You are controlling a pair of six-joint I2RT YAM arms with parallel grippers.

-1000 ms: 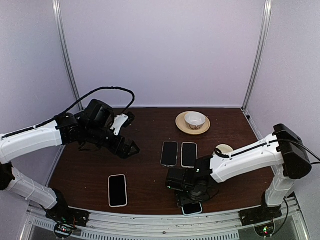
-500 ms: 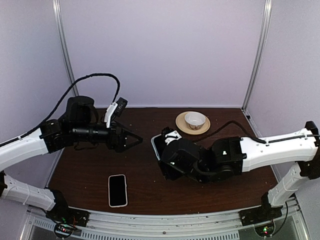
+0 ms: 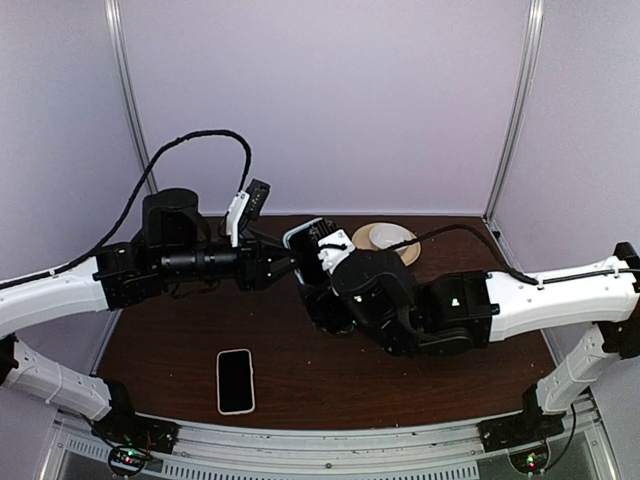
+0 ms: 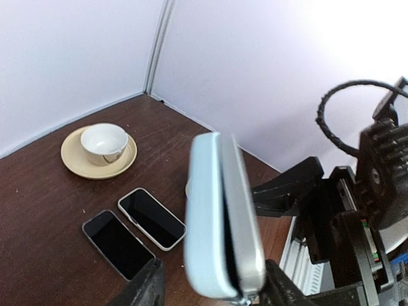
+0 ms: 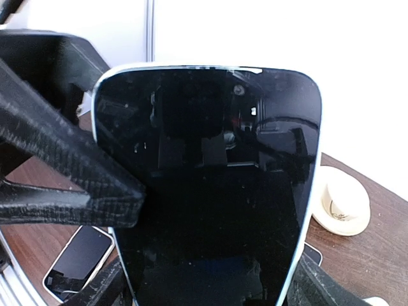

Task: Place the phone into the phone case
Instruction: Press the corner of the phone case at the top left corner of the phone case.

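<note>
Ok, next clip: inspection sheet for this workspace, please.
Surface: dark brown table.
Job's things: held phone, pale-blue back, upright in mid-air; separate case: nothing seen.
Clutter: front phone lying flat; paired phones side by side; cup on saucer.
Grippers: right pincer grips the held phone; left pincer straddles it, contact unclear.
Cables: black cable loops above left arm; second cable arcs over right arm.
Surroundings: pale walls, metal posts.

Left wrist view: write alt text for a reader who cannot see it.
A pale blue phone stands edge-on inside the open left gripper. Behind, two dark phones and a bowl on a saucer sit on a brown table.
</note>
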